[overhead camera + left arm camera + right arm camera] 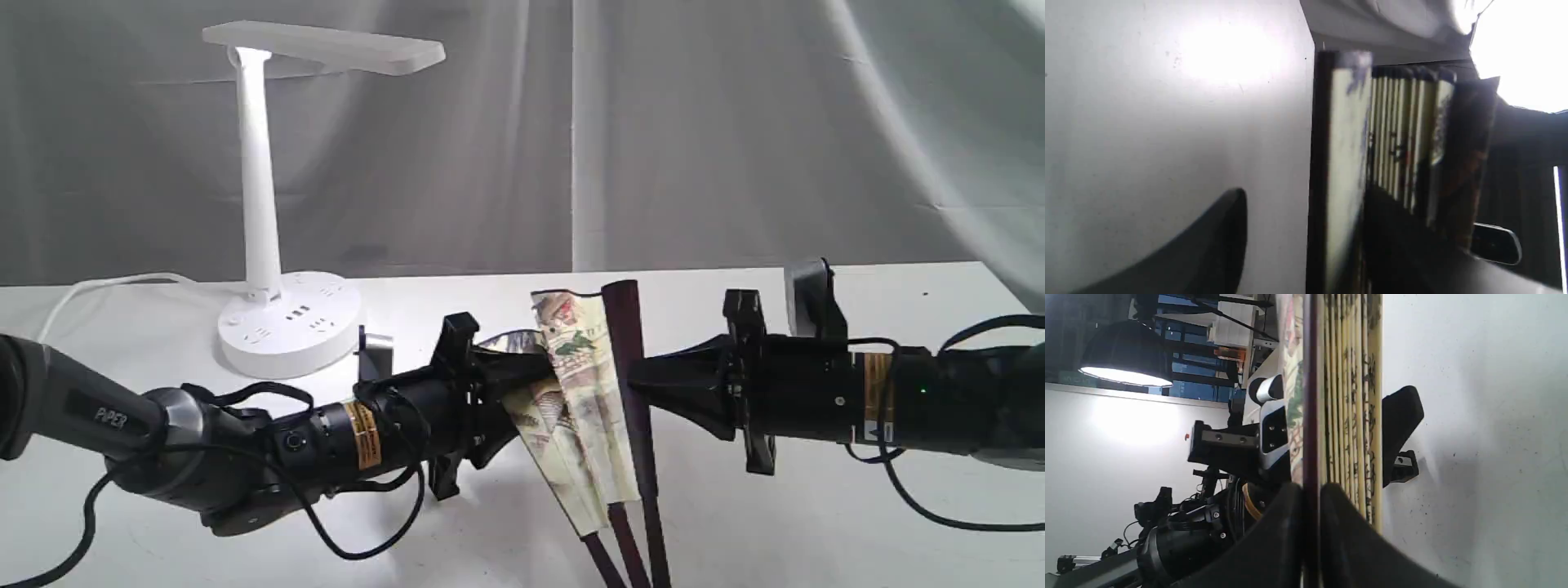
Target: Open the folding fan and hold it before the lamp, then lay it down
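Note:
The folding fan (584, 384) hangs half-folded between my two grippers above the white table (816, 531), its ribs pointing down toward the front edge. My right gripper (633, 384) is shut on its maroon guard, seen edge-on in the right wrist view (1310, 490). My left gripper (531, 396) straddles the cream pleats (1347, 163) from the other side. One of its fingers (1402, 412) lies against the stack (1351, 396). The white lamp (260, 204) stands unlit at the back left, well apart from the fan.
The lamp's round socket base (290, 322) and white cord (106, 284) lie at the back left of the table. A grey curtain (735, 122) closes off the back. A studio light (1122, 371) and equipment show in the right wrist view.

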